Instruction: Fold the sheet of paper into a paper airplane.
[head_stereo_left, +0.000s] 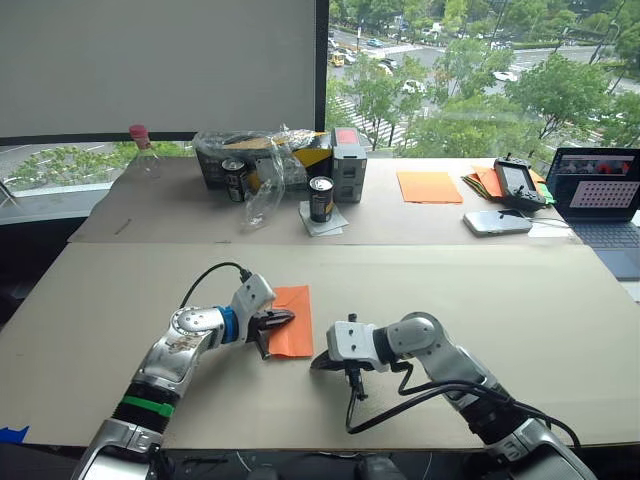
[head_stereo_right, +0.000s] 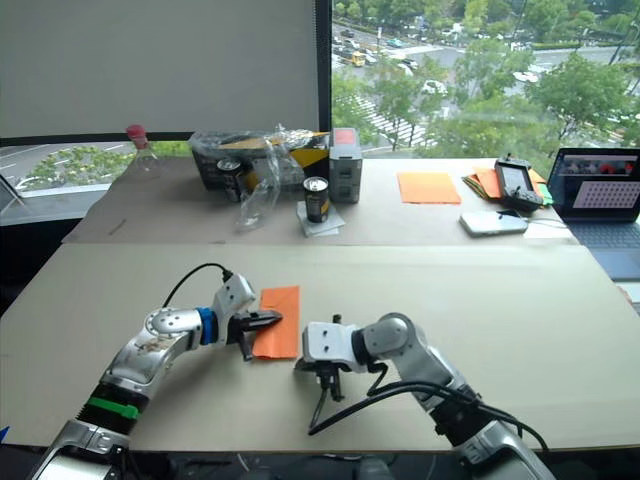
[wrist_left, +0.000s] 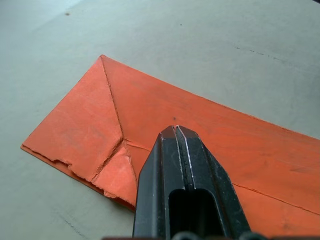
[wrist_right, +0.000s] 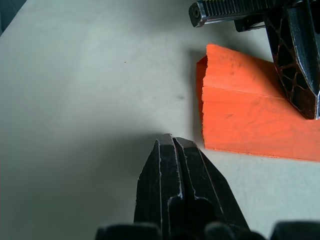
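Left end effector (head_stereo_left: 281, 321): fingers pressed together, tip on the sheet of paper (head_stereo_left: 292, 320), folded narrow, flat on the desk (head_stereo_left: 480, 290). Right end effector (head_stereo_left: 318, 362): fingers together, holding nothing, on the desk at the paper's 5 o'clock.

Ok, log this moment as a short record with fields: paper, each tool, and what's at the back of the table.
paper: sheet of paper, orange, folded into a narrow strip, flat on the table
left tool: left tool shut, tip over the paper
right tool: right tool shut, on bare table beside the paper, not touching it
back of table: two cans, bottle, paler orange sheet, laptop
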